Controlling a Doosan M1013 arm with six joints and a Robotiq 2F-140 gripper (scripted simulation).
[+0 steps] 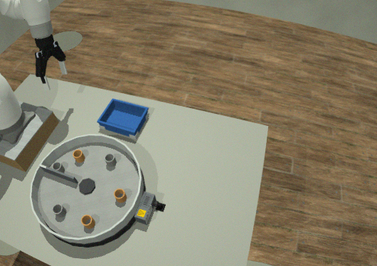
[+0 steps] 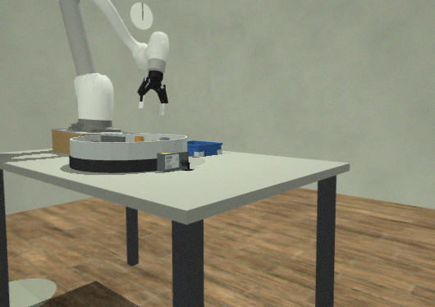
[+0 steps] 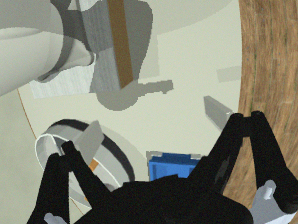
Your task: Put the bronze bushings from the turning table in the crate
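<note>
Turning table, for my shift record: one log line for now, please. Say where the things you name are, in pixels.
gripper (image 1: 56, 80) (image 2: 152, 111): open, in air | bronze bushings: three on turning table (image 1: 138, 181) (image 2: 127, 150) | crate (image 1: 124, 117): empty

One view looks steeply down on the bench (image 1: 206, 161) (image 2: 246, 173) (image 3: 190, 105); a second, set back and low, looks across it; the closest peers down past the jaws (image 1: 51, 80) (image 2: 152, 108). All share the blue crate (image 1: 122, 119) (image 2: 207, 148) (image 3: 172, 169).

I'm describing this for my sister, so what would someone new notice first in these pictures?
Probably the big round turntable on the table, with three orange and three gray cups standing inside its rim. Next, the bright blue crate beside it, and the black gripper, open in the air.
</note>
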